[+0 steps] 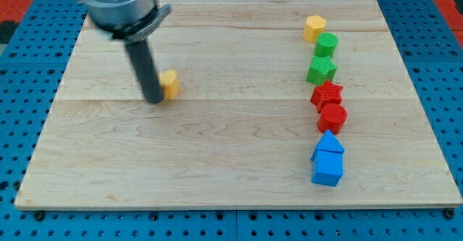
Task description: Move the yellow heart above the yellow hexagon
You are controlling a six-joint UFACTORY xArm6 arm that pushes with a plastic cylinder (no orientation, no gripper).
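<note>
The yellow heart (171, 84) lies on the wooden board at the view's upper left. My tip (155, 99) rests right against the heart's left side, partly covering it. The yellow hexagon (315, 28) sits far off at the view's upper right, at the top of a column of blocks.
Below the hexagon run a green cylinder (326, 44), a green star (322, 70), a red star (327, 94), a red cylinder (333, 117), a blue triangle (329, 143) and a blue cube (327, 168). The board (217, 161) sits on a blue pegboard.
</note>
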